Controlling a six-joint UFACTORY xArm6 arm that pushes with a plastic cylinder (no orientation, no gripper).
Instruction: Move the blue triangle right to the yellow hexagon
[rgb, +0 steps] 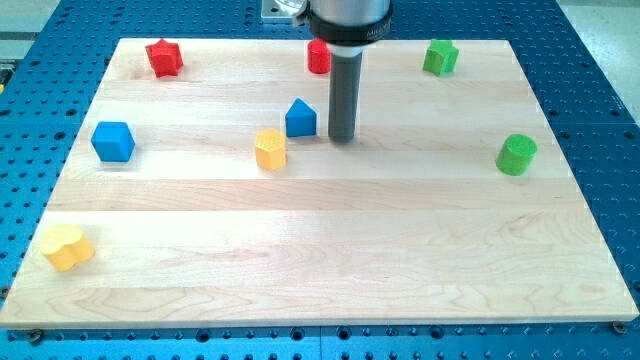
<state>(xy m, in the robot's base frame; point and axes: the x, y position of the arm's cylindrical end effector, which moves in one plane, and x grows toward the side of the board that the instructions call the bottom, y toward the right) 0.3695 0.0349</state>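
My tip (343, 138) beside blue triangle (300, 119); label unreadable.

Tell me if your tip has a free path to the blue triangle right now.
Probably yes: my tip stands just to the view's right of the blue triangle, with bare board between them. The yellow hexagon sits on the far side.

The dark rod's tip (343, 138) stood just right of the small blue triangular block (300, 118), apart from it. The yellow hexagonal block (270, 149) sat just beside the triangle, toward the wooden board's (330, 260) bottom-left corner.
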